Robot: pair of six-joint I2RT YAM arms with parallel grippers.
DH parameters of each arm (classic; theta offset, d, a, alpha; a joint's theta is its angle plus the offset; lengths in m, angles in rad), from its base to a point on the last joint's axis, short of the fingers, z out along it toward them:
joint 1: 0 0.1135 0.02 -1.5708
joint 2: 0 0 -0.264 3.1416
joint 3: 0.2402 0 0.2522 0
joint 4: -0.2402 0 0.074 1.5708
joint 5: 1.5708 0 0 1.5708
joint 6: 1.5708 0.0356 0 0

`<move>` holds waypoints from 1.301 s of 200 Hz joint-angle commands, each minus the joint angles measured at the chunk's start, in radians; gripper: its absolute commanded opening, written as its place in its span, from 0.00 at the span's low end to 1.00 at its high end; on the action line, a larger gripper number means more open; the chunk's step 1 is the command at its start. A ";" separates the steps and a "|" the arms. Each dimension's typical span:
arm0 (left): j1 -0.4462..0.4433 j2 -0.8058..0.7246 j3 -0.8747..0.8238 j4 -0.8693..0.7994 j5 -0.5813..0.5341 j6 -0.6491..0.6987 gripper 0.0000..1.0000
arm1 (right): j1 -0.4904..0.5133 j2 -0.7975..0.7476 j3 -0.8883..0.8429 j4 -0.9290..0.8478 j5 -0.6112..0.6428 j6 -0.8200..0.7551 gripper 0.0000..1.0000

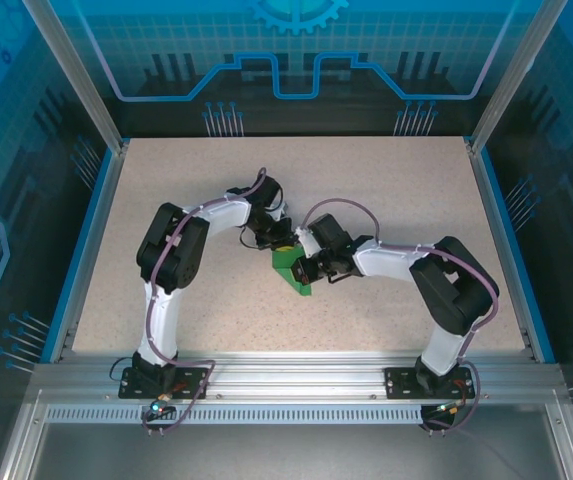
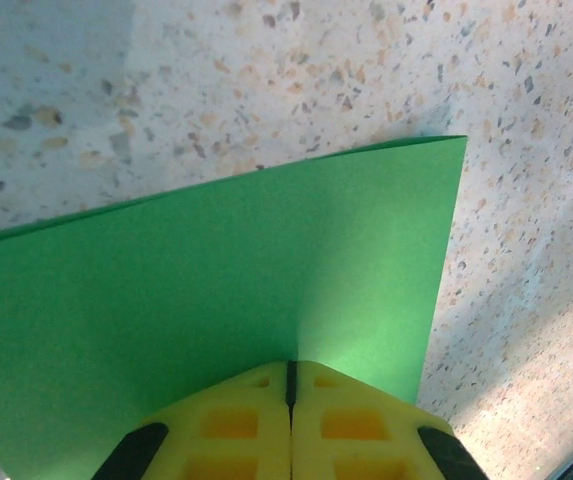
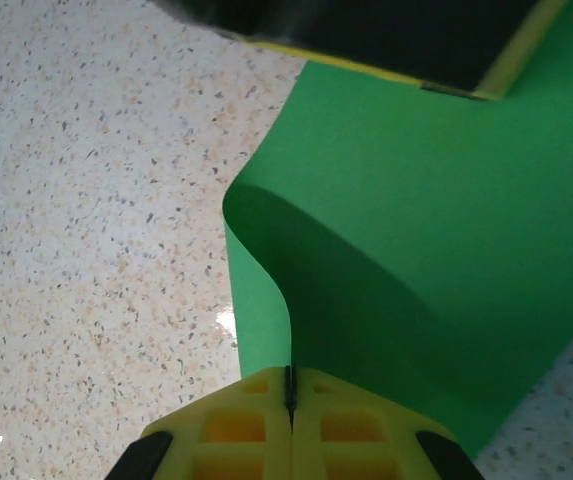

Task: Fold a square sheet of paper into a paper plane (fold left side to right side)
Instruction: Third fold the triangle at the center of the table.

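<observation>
On the counter (image 1: 266, 320) in front of me, my right gripper (image 3: 289, 385) pinches the square sheet of paper (image 3: 446, 230), which curls over. Just behind, my left gripper (image 2: 291, 375) pinches it too. I should line up the edges slowly, then press flat.

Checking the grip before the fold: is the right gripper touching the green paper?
Touching. In the right wrist view the right gripper is shut on the curled edge of the green paper.

Top external looked down from above and behind the arm bases (image 1: 166, 378) — whole bench (image 1: 386, 190) in frame. Wrist views sat close behind the left tool (image 2: 290, 365) and right tool (image 3: 289, 372), facing down-forward — all shared the square sheet of paper (image 1: 291, 268).
</observation>
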 commanded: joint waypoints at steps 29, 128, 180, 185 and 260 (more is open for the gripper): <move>-0.012 0.055 0.000 -0.058 -0.020 0.022 0.05 | -0.029 0.019 -0.002 -0.004 0.034 0.021 0.01; -0.014 0.061 0.002 -0.060 -0.019 0.023 0.04 | -0.040 0.046 0.011 -0.027 0.078 0.050 0.00; -0.014 0.064 0.003 -0.060 -0.017 0.024 0.04 | -0.039 0.045 0.016 -0.028 0.087 0.056 0.00; -0.014 0.064 0.003 -0.060 -0.017 0.023 0.04 | -0.039 0.045 0.016 -0.029 0.089 0.057 0.00; -0.014 0.066 0.005 -0.060 -0.014 0.023 0.04 | -0.040 0.032 0.017 -0.018 0.087 0.056 0.01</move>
